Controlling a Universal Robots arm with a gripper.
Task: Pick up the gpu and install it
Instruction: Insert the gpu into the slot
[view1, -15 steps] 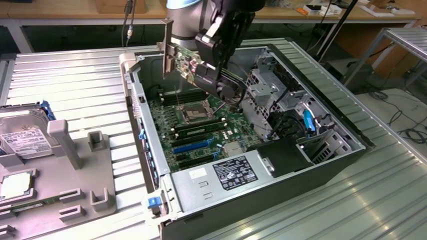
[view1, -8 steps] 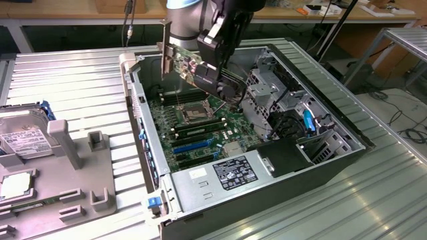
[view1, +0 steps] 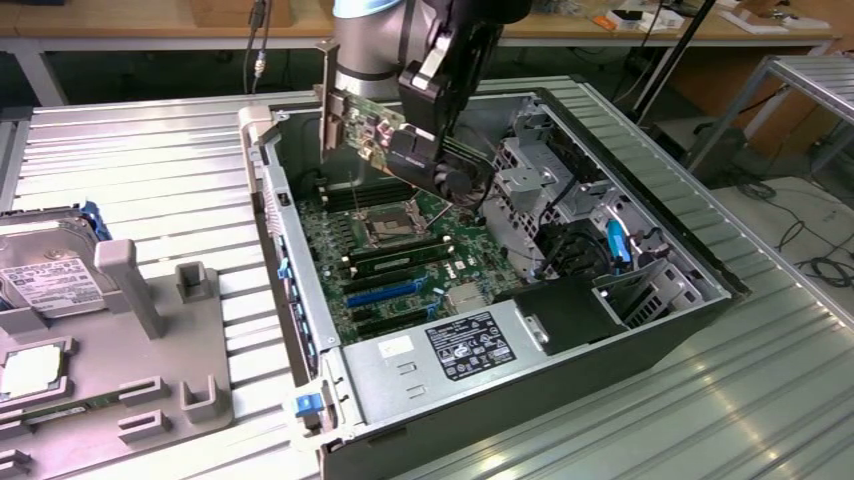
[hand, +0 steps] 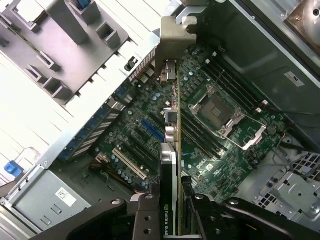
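Gpu (view1: 367, 125), thin green circuit card with a black cooler block on one face: clamped on both flat faces by the black metal pincer (view1: 430, 150), jaws closed onto it. Held up in the air, edge downward and tilted, over the open case. Seen edge-on from the wrist, with the silver metal end bracket (hand: 175, 37) at the end farthest from the pincer.

Directly beneath: green motherboard (view1: 414, 240), with its square silver processor socket (view1: 396, 222) just beside the line of the card and a blue expansion slot (hand: 152, 130) on the other side. No contact visible between the card's lower edge and any slot.

Around that: open grey metal computer case (view1: 287, 250) lying on its side, a silver power supply box with a label (view1: 454, 350) in its near corner. Further out, on the ribbed metal desk (view1: 160, 150) at the exterior view's left: grey plastic parts tray (view1: 134, 330), carrying a boxy silver hard drive with a white label (view1: 47, 275).

Progress, judged from this: pick-up done, card lifted and brought above the board; seating in a slot not yet done, bracket not yet against the case's rear wall.

Count: one gpu, one pincer, one case, one motherboard, one processor socket, one power supply, one tray, one hard drive. Number of memory sticks on the board: cannot tell.
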